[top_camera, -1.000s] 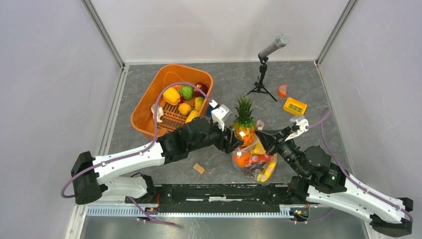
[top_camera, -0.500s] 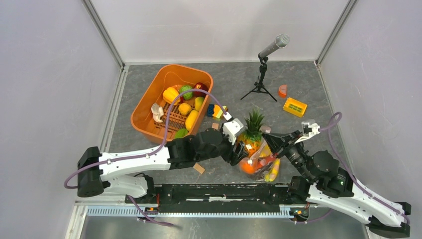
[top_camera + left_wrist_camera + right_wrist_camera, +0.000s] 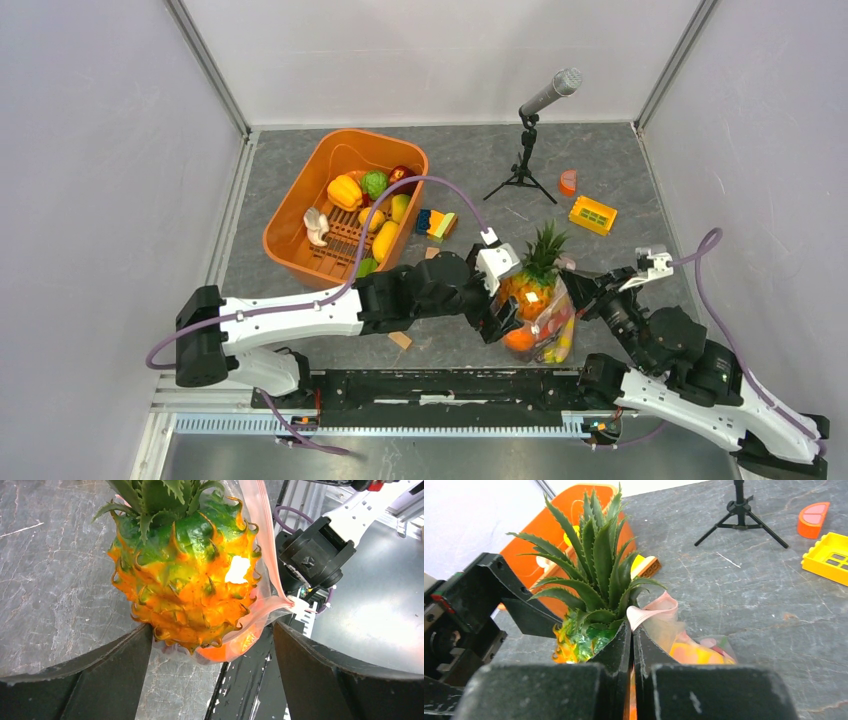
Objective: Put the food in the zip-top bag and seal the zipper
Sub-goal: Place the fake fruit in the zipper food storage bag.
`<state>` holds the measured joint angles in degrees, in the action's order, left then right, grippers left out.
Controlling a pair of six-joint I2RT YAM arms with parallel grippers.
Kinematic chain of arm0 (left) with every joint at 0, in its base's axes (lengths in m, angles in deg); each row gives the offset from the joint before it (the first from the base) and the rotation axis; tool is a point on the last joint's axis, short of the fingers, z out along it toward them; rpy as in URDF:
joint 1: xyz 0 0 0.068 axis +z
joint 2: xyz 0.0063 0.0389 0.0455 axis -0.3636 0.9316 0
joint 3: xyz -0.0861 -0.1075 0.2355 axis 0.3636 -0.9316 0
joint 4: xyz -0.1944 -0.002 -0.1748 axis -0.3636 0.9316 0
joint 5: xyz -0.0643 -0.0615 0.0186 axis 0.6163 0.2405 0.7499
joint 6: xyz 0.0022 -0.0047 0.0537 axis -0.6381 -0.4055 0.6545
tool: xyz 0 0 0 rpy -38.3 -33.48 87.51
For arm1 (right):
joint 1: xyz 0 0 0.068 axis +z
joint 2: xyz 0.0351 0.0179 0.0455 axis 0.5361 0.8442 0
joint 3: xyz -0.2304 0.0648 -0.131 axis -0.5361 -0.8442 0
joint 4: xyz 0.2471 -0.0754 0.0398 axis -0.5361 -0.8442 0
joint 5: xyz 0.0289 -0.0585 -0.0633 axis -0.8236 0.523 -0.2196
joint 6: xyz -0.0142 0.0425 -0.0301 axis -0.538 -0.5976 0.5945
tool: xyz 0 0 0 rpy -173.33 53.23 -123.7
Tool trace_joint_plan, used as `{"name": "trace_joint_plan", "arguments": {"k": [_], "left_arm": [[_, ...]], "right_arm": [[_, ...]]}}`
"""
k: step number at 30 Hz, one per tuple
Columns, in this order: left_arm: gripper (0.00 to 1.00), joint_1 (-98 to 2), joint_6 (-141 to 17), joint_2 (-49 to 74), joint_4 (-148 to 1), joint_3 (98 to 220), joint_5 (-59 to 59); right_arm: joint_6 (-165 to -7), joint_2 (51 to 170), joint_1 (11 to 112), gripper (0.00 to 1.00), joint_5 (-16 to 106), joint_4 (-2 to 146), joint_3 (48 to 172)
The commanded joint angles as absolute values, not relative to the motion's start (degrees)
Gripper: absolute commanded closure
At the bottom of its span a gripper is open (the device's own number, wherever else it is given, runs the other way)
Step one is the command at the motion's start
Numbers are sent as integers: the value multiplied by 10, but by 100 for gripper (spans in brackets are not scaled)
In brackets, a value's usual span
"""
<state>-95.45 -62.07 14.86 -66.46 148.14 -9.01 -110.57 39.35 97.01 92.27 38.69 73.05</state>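
Left hand [image 3: 212,627] open by spiky orange plastic pineapple [image 3: 528,285], partly inside clear pink-edged bag [image 3: 550,322] | right hand [image 3: 632,630] pinches its mouth | orange plastic tub [image 3: 292,208] food [image 3: 345,190], sealing remain

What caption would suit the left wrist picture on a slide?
Toy pineapple just beyond the left gripper's open fingers, the pink zipper curving round its side.

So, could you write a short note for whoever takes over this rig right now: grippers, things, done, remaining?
Left gripper: jaws open by the pineapple, not gripping it.
Right gripper: shut, pinching the pink zipper of the zip-top bag.
Things: pineapple's base is in the bag mouth, crown sticking out. Several toy foods are inside; others, like a yellow pepper, are in the orange tub.
Done: some food bagged.
Left: push pineapple in, bag the rest, seal.
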Motion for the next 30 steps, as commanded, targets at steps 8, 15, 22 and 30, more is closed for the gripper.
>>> {"name": "trace_joint_plan", "arguments": {"k": [8,15,22,30], "left_arm": [[0,-953,-596,149,-700,1509,-68],[0,-907,-632,160,-729,1503,-87],[0,-894,-624,134,-746,1492,-24],[0,-888,-609,155,-720,1510,-19]], "right_arm": [[-1137,392,970,98,953,293,749],[-1121,401,970,98,943,302,741],[-1132,383,970,98,956,286,736],[-1120,374,970,98,940,301,727]]}}
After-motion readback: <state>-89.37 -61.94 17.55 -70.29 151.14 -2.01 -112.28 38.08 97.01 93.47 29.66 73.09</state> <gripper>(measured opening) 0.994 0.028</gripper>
